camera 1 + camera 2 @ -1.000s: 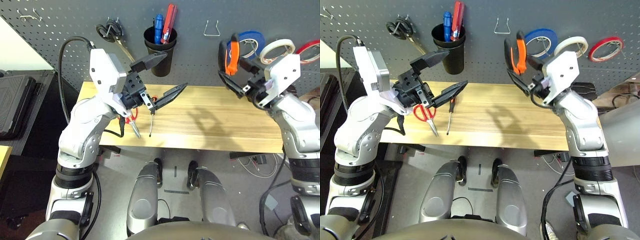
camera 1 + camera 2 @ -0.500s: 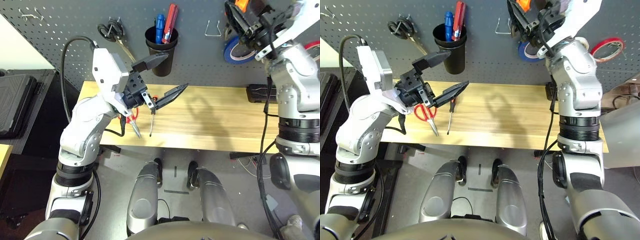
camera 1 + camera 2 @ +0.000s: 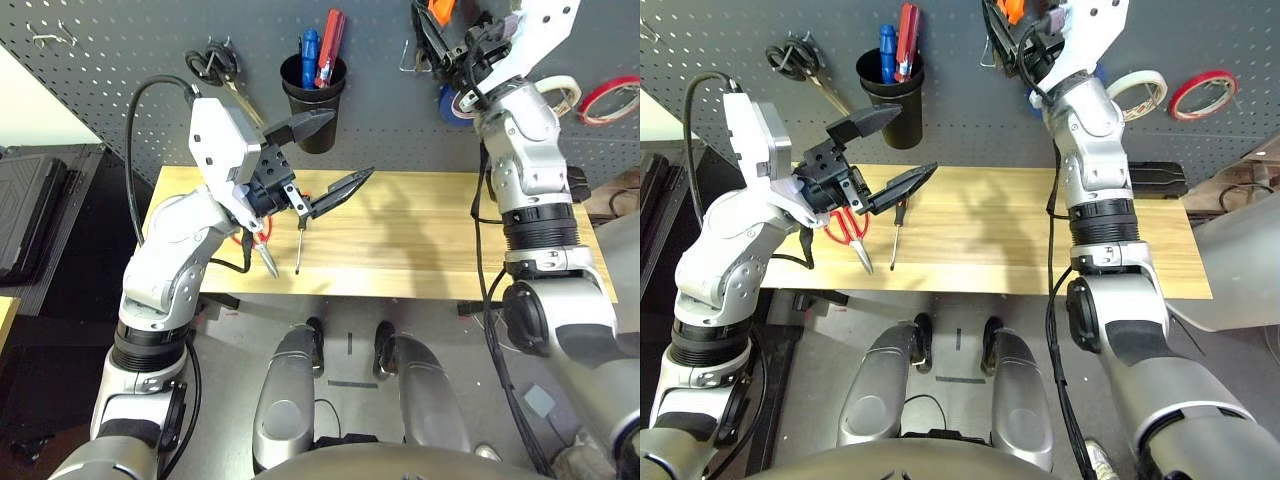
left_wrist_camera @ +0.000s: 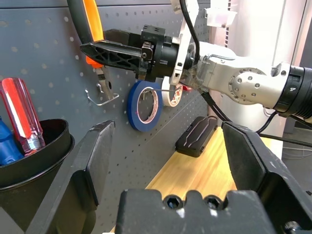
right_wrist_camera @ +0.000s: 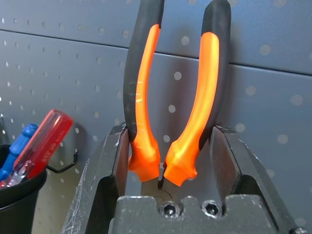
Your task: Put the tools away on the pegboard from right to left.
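Fingers (image 5: 108,161) of the right gripper (image 5: 165,161) are clamped on the pliers (image 5: 170,92), one on the outside of each handle near the pivot, handles spread apart in a V. Pliers: black grips with orange inner faces, curved handles. Long axis runs across the fingers, handles pointing up along the pegboard (image 3: 120,80); the metal nose points down below the fingers. In the head views the right gripper is raised against the pegboard's upper part, right beside a bare wire hook (image 3: 408,62), with a blue tape roll (image 4: 145,105) just below and the white tape roll (image 3: 1137,86) and a red one (image 3: 1202,92) further toward the board's right edge. Left gripper (image 3: 322,155) has its fingers spread wide, holding nothing, hovering above the left part of the desk (image 3: 440,230). Under it, near the desk's left end, lie the red-handled scissors (image 3: 847,229) and the slim screwdriver (image 3: 898,228), screwdriver's long axis roughly front-to-back, tip toward the front edge. Black cup (image 3: 312,100) on the pegboard holds a blue- and a red-handled tool; black-handled scissors (image 3: 215,68) hang left of it.
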